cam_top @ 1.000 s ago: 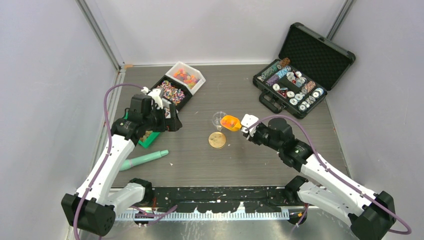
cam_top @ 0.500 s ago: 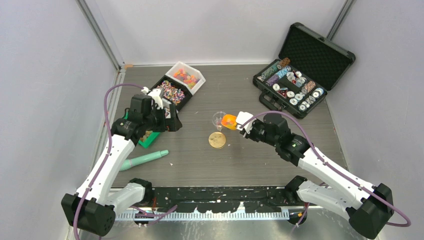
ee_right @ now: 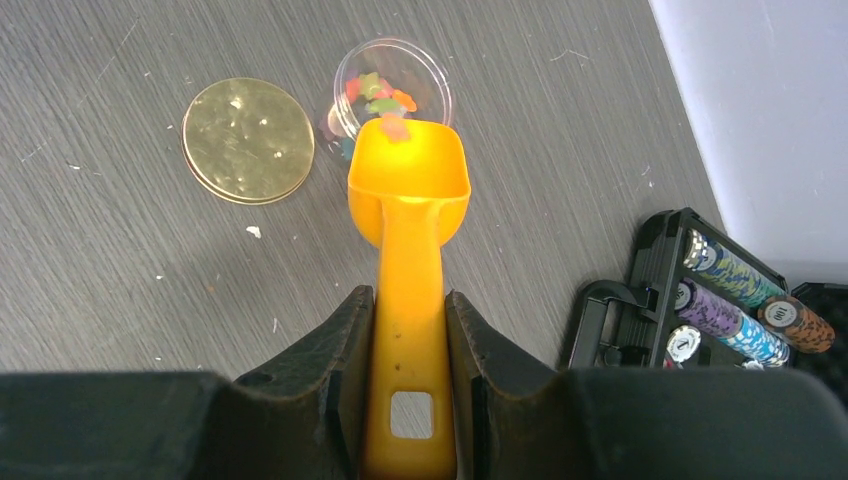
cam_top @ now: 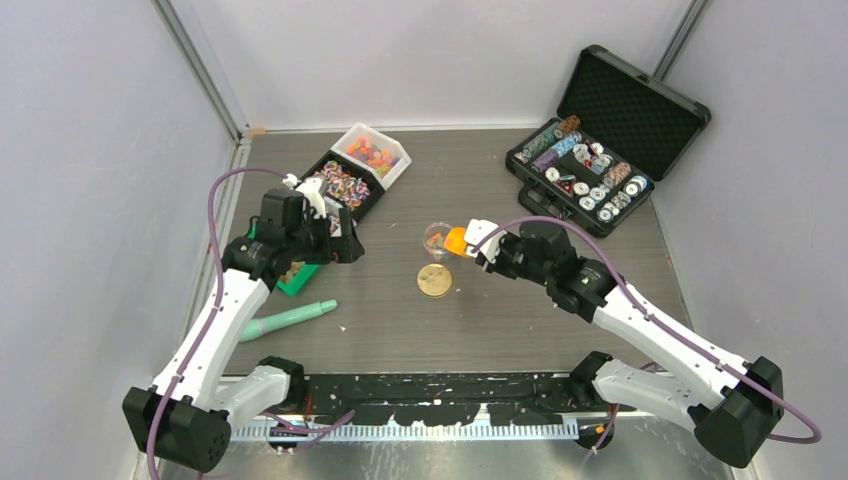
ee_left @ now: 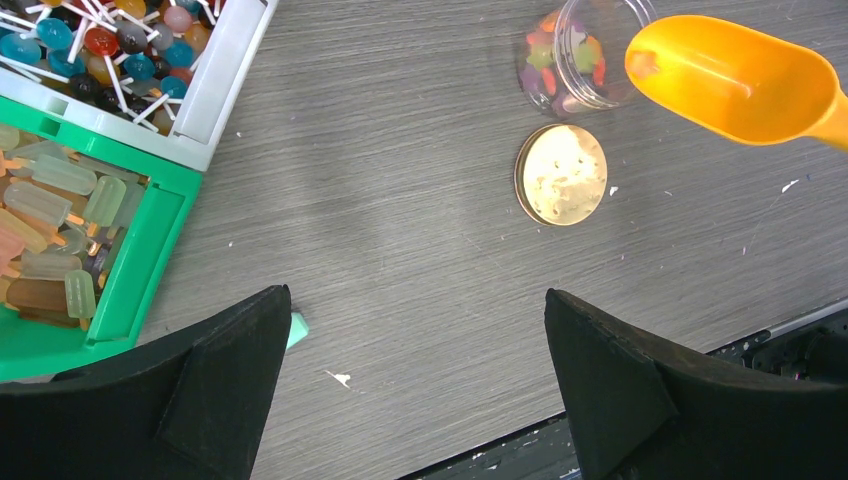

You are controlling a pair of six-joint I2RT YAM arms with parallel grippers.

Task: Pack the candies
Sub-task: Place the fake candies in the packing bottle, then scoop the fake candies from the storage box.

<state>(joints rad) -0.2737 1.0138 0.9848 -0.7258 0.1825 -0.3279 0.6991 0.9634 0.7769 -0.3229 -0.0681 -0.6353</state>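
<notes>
Candies [ee_right: 378, 92] sat in several spots: a small heap in the clear jar [ee_right: 345, 70] at mid-table, one piece at the lip of the orange scoop [ee_right: 410, 185], orange-red-yellow ones in the white bin [cam_top: 398, 165] at far left, striped ones in the black bin [cam_top: 368, 205] just near of it, and more in the green tray [ee_left: 150, 250] under the L arm. R gripper [ee_right: 408, 330] was clamped on the scoop handle, fingers pressed to both sides. The scoop mouth was tipped at the jar rim from the right. L gripper [ee_left: 415, 300] hung over the table left of the jar, jaws spread wide, nothing btwn them. Gold disc [cam_top: 434, 280] lay flat just near of the jar, not touching it. Open black case [cam_top: 640, 95] w/ poker chips [cam_top: 590, 165] stood at far right, well apart. Teal pen-shaped thing [cam_top: 290, 318] lay near-left, beside the L arm.
</notes>
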